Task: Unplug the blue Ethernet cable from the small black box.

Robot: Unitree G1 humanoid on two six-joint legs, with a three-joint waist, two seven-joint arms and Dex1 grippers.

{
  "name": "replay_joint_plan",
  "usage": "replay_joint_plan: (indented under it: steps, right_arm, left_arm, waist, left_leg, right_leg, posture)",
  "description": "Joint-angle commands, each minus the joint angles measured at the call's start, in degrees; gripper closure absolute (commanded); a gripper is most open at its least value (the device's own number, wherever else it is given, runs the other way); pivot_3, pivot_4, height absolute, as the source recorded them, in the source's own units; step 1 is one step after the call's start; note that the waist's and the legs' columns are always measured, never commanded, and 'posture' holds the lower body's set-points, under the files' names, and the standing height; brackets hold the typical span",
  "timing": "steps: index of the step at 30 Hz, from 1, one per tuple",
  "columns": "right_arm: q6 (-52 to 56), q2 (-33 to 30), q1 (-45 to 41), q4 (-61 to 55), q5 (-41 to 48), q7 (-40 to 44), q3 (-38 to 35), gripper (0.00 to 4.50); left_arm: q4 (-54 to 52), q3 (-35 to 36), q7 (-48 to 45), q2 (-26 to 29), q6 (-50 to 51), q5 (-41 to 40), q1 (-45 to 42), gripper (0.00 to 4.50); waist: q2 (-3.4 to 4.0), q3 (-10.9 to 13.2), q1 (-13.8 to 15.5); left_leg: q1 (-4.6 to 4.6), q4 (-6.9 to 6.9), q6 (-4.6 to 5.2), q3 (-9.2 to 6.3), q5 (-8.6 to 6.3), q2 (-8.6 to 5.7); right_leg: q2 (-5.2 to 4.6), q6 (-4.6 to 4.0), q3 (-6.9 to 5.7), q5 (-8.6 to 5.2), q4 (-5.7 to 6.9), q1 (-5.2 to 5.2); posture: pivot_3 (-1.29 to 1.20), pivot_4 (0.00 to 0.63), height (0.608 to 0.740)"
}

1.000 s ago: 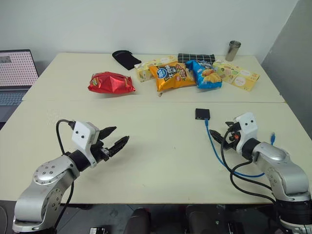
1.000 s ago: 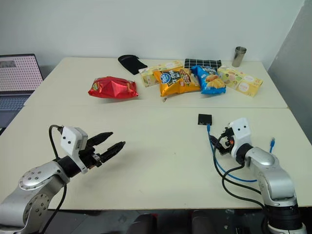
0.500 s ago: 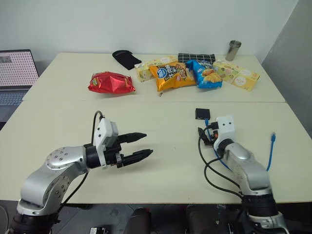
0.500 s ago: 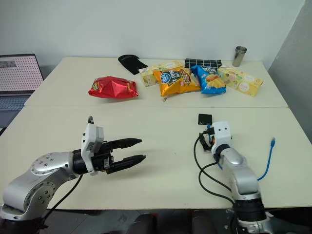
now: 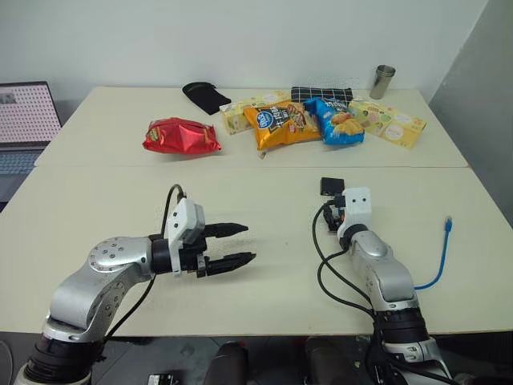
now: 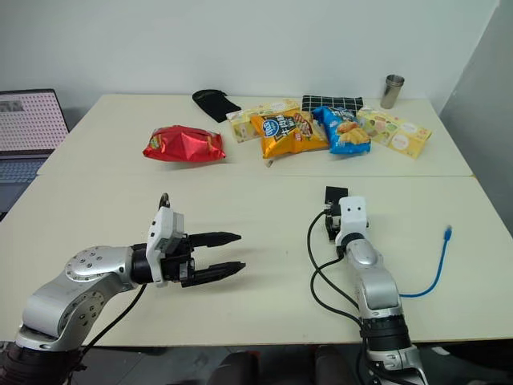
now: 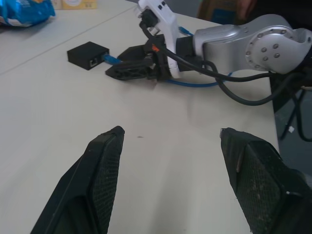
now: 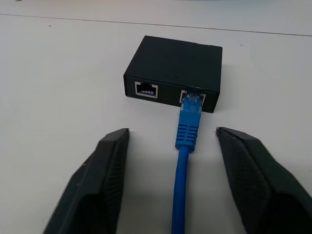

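Note:
The small black box (image 8: 175, 73) lies on the cream table (image 5: 264, 305), right of centre, also seen as the box (image 5: 332, 186). The blue Ethernet cable (image 8: 187, 131) is plugged into one of the box's two ports; the other port is empty. The cable runs back under my right arm, and its free end (image 5: 449, 220) lies far right. My right gripper (image 8: 171, 131) is open just in front of the box, one finger on each side of the plug and touching neither. My left gripper (image 5: 240, 243) is open over bare table at centre left, pointing toward the right gripper (image 7: 119, 66).
Along the back of the table lie a red snack bag (image 5: 183, 135), an orange bag (image 5: 276, 124), a blue bag (image 5: 337, 120), yellow boxes (image 5: 389, 122), a black cloth (image 5: 204, 96), a checked pouch (image 5: 321, 94) and a metal cup (image 5: 382, 82). A laptop (image 5: 28, 112) sits far left.
My right gripper has swung left and forward to the box and now straddles the plug, its fingers closer together. My left gripper has swung right toward the table's middle.

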Motion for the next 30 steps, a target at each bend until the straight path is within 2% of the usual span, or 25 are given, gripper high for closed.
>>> replay_joint_plan:
  steps: [1, 6, 7, 9, 13, 20, 24, 30]
  right_arm:
    - [0.39, -0.62, -0.53, 0.26, -1.41, -0.41, -0.25, 2.58]
    - [0.43, -0.80, -0.50, 0.19, -1.90, 0.10, -0.11, 3.71]
    - [0.45, -0.84, -0.40, 0.06, -1.95, 0.17, -0.09, 4.06]
    - [0.46, -0.96, -0.30, -0.10, -2.05, 0.34, -0.05, 4.40]
    - [0.20, -4.90, 0.35, -2.07, -2.68, 4.68, 1.50, 4.40]
    - [-11.14, -18.16, 2.33, -8.48, -1.71, 24.38, 9.37, 4.41]
    - [-30.88, -26.34, -0.09, -8.55, -5.54, 36.14, 15.49, 4.41]
    - [-53.13, -29.58, -5.89, -2.68, -7.87, 43.04, 18.70, 4.41]
  left_arm:
    - [0.07, 0.75, 1.68, -1.39, -1.53, 0.51, -0.90, 1.14]
    - [0.36, 0.33, 2.21, -2.29, -1.97, 1.10, -0.62, 1.14]
    - [0.29, 0.27, 2.40, -2.40, -2.03, 1.26, -0.50, 1.14]
    - [0.23, 0.22, 2.60, -2.54, -2.14, 1.51, -0.39, 1.14]
    - [1.10, 0.38, 2.71, -2.69, -1.53, 1.38, -0.38, 1.14]
    - [3.52, 1.76, 3.15, -3.50, 1.81, -1.60, -0.62, 1.14]
    - [4.55, 3.38, 2.50, -3.73, 7.08, -7.78, -1.89, 1.14]
    - [5.40, 5.83, 3.13, -3.56, 13.41, -14.33, -3.02, 1.14]
  waist:
    - [-0.01, -0.01, 0.00]
    - [-0.01, -0.01, -0.02]
    - [-0.01, -0.01, -0.03]
    - [-0.01, -0.01, -0.03]
    - [-0.01, -0.01, 0.01]
    - [0.00, 0.01, -0.18]
    - [0.01, 0.03, -0.63]
    - [-0.05, 0.05, -0.54]
  left_leg:
    - [-0.01, 0.01, 0.00, 0.00, 0.00, 0.00]
    - [-0.01, 0.01, 0.00, 0.00, 0.00, 0.00]
    - [-0.01, 0.01, 0.00, 0.00, 0.00, 0.00]
    - [-0.01, 0.01, 0.00, 0.00, 0.00, 0.00]
    - [-0.02, 0.01, 0.00, 0.00, 0.00, 0.00]
    - [-0.03, 0.01, 0.03, 0.00, -0.02, -0.03]
    - [-0.02, 0.00, 0.03, -0.02, -0.02, 0.05]
    - [-0.02, 0.05, 0.02, -0.04, -0.01, 0.02]
  right_leg:
    - [0.00, 0.00, 0.00, 0.00, -0.01, 0.00]
    - [-0.02, 0.00, -0.01, 0.00, 0.00, 0.00]
    - [-0.02, 0.00, -0.01, 0.00, 0.00, 0.00]
    - [-0.01, 0.00, 0.00, 0.00, 0.00, 0.00]
    - [-0.02, 0.00, -0.01, 0.00, 0.00, 0.00]
    - [-0.01, 0.01, -0.05, 0.00, -0.04, 0.00]
    - [0.01, 0.01, -0.05, 0.00, -0.02, -0.03]
    - [0.03, 0.01, -0.11, 0.00, -0.02, 0.02]
  posture:
    - [0.00, 0.150, 0.740]
    - [0.00, 0.150, 0.740]
    - [0.00, 0.150, 0.740]
    - [0.00, 0.150, 0.740]
    - [0.00, 0.150, 0.740]
    - [0.00, 0.150, 0.740]
    - [0.00, 0.150, 0.740]
    - [0.00, 0.150, 0.740]
